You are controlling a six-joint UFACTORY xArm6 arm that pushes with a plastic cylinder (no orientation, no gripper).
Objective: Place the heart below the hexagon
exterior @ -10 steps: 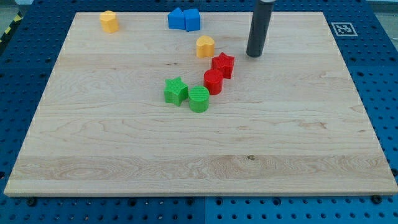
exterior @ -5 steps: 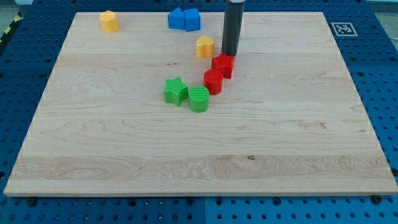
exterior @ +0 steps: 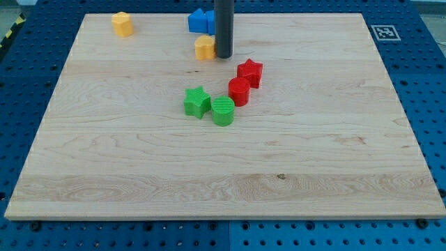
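My tip (exterior: 224, 56) rests on the board at the view's top centre, touching the right side of the orange heart (exterior: 205, 47). The orange hexagon (exterior: 122, 23) sits at the view's top left, well to the left of the heart and slightly higher. The rod partly hides the blue blocks behind it.
Two blue blocks (exterior: 201, 20) sit just above the heart. A red star (exterior: 249, 72) and a red cylinder (exterior: 239, 90) lie below and right of my tip. A green star (exterior: 197, 101) and a green cylinder (exterior: 223, 111) sit near the board's middle.
My tip has moved left from the right of the red star to the heart, and has pushed the heart leftward and slightly up. The other blocks have not moved.
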